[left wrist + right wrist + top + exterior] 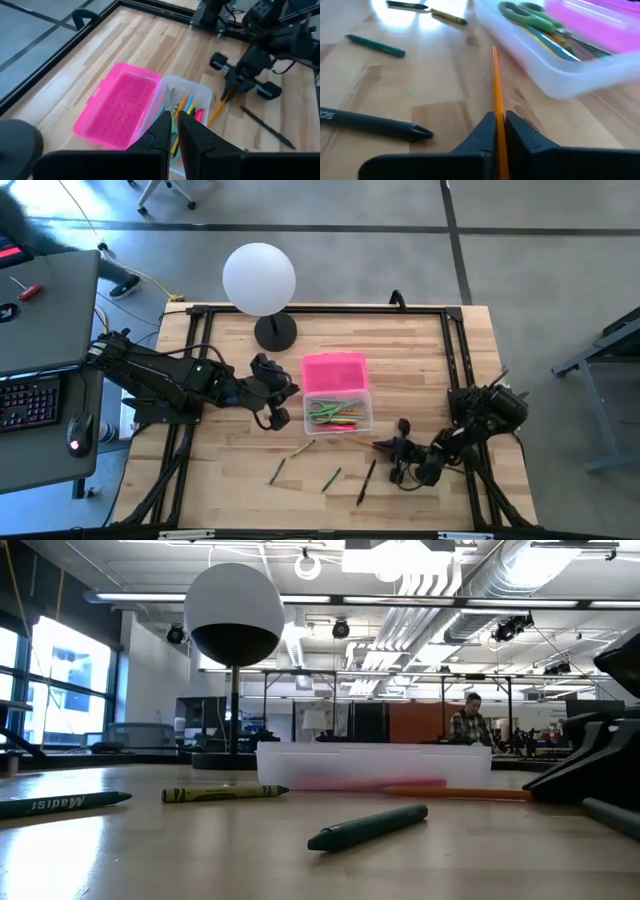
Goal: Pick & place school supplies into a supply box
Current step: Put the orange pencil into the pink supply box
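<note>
Wooden worktop (420, 360) carries my two arms. My right claw (499, 131) lies low beside the near right corner of the supply box (338, 408), fingers pinched onto one orange pencil (496, 95) that rests on the wood. My left claw (174, 131) hovers at the box's left edge, fingers nearly together, holding nothing. The box's pink lid (334, 372) lies open; inside are green scissors (526, 14) and several pens. Loose on the wood: two green crayons, one yellow, one black pen.

light: bright, ceiling strips overhead – glare on table (405, 20) (window-side) | near fingers blurred
</note>
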Motion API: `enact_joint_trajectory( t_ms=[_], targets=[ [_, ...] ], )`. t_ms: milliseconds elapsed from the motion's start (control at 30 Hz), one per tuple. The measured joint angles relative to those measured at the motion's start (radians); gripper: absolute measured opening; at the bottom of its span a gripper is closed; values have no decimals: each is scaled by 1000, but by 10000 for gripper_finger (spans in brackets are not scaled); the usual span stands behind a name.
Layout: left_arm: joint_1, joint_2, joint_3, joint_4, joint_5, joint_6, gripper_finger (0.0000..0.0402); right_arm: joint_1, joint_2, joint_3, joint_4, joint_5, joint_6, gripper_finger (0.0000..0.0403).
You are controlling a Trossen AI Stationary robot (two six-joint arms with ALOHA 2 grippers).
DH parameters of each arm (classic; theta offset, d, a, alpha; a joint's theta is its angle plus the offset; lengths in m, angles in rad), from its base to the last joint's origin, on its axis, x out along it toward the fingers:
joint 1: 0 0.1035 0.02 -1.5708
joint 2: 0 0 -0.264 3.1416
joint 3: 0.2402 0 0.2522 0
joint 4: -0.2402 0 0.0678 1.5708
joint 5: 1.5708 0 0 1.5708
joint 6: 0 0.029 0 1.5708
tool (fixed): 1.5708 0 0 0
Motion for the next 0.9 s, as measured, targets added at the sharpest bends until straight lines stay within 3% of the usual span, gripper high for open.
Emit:
enact_joint_trajectory(
  t_ms=[200,400,500,733,900],
  targets=[
    [0,0,0,12,11,-1,62,15,-77,55,156,-170,-250,8],
    [0,0,0,60,13,18,62,-51,-162,179,-19,-59,-520,4],
    [0,0,0,89,14,26,62,-135,-206,215,-106,-67,-640,3],
    [0,0,0,97,101,25,62,-389,-295,229,-250,-351,-721,3],
    [0,0,0,96,128,4,62,-524,-321,227,-364,-433,-706,3]
  ],
)
